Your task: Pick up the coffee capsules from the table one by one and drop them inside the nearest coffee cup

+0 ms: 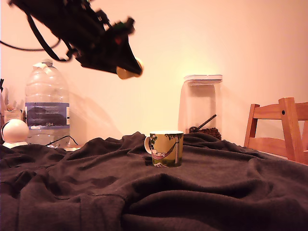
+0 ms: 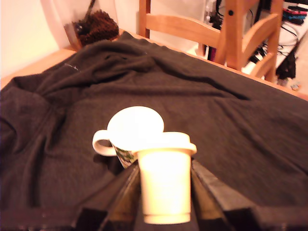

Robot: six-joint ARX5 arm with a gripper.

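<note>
One capsule (image 2: 164, 180) is in play, pinched between the two dark fingers of the tool (image 1: 129, 71), which hangs high above the desk (image 1: 202, 192) toward the exterior view's left. The cup (image 1: 167, 148) stands upright on the rumpled dark cloth, below the tool and off toward the exterior view's right. To do the carry well, I would bring the tool across until the capsule sits squarely over the cup's white rim, then lower it close before letting go, since a drop from this height could bounce off the rim. In the wrist view the fingers (image 2: 126, 192) press both sides of the capsule, set only as wide as its body, and the cup's mouth shows just beyond it.
</note>
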